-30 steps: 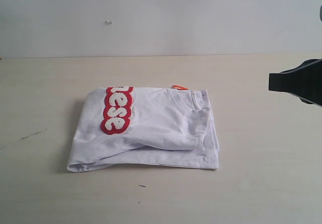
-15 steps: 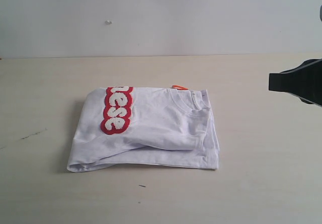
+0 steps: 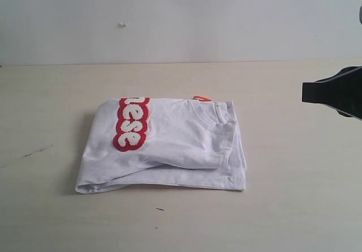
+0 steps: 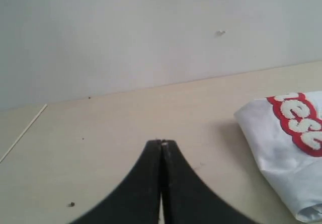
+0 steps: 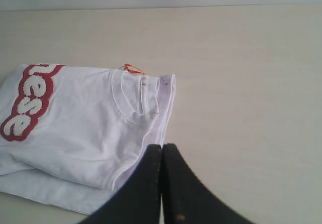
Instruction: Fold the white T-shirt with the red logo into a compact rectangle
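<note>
On the pale table (image 3: 294, 218), the folded white T-shirt (image 3: 181, 144) lay apart from the left gripper (image 4: 161, 142) and right gripper (image 5: 162, 146), fingers closed and empty.

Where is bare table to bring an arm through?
Bare table left of the white T-shirt, in front of it, and behind it up to the wall. Tighter on the right, where the shut right gripper hangs.

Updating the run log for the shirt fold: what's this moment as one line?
white T-shirt folded in rough rectangle on table | red logo partly showing | left gripper shut, empty | right gripper shut, empty, off shirt
</note>
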Controlling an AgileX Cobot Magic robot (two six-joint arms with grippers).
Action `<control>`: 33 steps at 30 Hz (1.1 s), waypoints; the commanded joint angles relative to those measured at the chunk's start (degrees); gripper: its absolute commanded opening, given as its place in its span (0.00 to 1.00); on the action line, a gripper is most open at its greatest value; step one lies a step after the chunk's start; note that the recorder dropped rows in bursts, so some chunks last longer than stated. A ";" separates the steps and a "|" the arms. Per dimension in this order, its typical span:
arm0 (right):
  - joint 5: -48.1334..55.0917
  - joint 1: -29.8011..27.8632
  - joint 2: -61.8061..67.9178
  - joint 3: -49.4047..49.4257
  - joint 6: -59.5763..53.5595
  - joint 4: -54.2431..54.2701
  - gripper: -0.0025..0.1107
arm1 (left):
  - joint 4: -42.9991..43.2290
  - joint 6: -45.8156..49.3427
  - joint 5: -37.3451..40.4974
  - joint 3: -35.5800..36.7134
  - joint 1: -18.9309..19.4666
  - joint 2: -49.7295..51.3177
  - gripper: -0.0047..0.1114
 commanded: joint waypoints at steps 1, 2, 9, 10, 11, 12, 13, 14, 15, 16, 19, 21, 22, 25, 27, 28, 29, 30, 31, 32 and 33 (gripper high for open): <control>-0.40 0.13 -0.48 0.24 -0.07 -0.03 0.02 | -3.85 -0.23 0.92 0.16 0.11 -0.78 0.04; -0.40 0.13 -0.48 0.24 -0.07 -0.03 0.02 | -5.41 -0.23 0.92 0.16 0.11 -0.78 0.04; -0.40 0.13 -0.48 0.24 -0.07 -0.03 0.02 | -12.15 -0.23 2.39 0.16 0.11 -0.78 0.04; -0.40 0.13 -0.48 0.24 -0.07 -0.03 0.02 | -12.15 -0.23 3.09 0.16 0.11 -0.78 0.04; -0.40 0.13 -0.48 0.24 -0.07 -0.03 0.02 | -12.15 -0.23 3.24 0.16 0.11 -0.78 0.04; -0.40 0.13 -0.48 0.24 -0.07 -0.03 0.02 | -13.26 -0.23 3.84 0.16 0.11 -0.78 0.04; -0.40 0.13 -0.48 0.24 -0.07 -0.03 0.02 | -13.55 -0.23 3.85 0.16 0.11 -0.78 0.04; -0.40 0.13 -0.48 0.24 -0.07 -0.03 0.02 | -13.05 -0.55 5.12 0.16 0.11 -1.46 0.04; -0.40 0.13 -0.48 0.24 -0.07 -0.03 0.02 | -10.14 -3.13 7.10 0.16 0.11 -2.92 0.04; -0.40 0.13 -0.48 0.24 -0.07 -0.03 0.02 | -7.44 -6.53 8.43 0.16 0.11 -3.90 0.04; -0.40 0.13 -0.48 0.24 -0.07 -0.03 0.02 | 3.68 -17.49 10.51 0.16 0.11 -4.38 0.04; -0.40 0.13 -0.48 0.24 -0.07 -0.03 0.02 | 7.03 -18.21 11.33 0.16 0.11 -4.38 0.04; -0.40 0.13 -0.48 0.24 -0.07 -0.03 0.02 | 7.44 -18.21 11.33 0.16 0.11 -4.38 0.04; -0.40 0.13 -0.48 0.24 -0.07 -0.03 0.02 | 8.36 -18.21 11.85 0.16 0.11 -4.38 0.04; -0.40 0.13 -0.48 0.24 -0.07 -0.03 0.02 | 8.36 -19.99 12.16 0.16 0.11 -4.38 0.04; -0.40 0.13 -0.48 0.24 -0.07 -0.03 0.02 | 8.59 -22.88 12.46 0.16 0.11 -4.38 0.04; -0.40 0.13 -0.48 0.24 -0.07 -0.03 0.02 | 8.60 -23.55 12.80 0.16 0.11 -4.38 0.04; -0.40 0.13 -0.48 0.24 -0.07 -0.03 0.02 | 8.60 -25.62 13.06 0.16 0.11 -4.38 0.04; -0.40 0.13 -0.48 0.24 -0.07 -0.03 0.02 | 8.73 -25.89 13.21 0.16 0.11 -4.38 0.04; -0.40 0.13 -0.48 0.24 -0.07 -0.03 0.02 | 10.16 -25.76 13.20 0.16 0.11 -4.38 0.04; -0.40 0.13 -0.48 0.24 -0.07 -0.03 0.02 | 11.61 -25.48 13.20 0.16 0.11 -4.38 0.04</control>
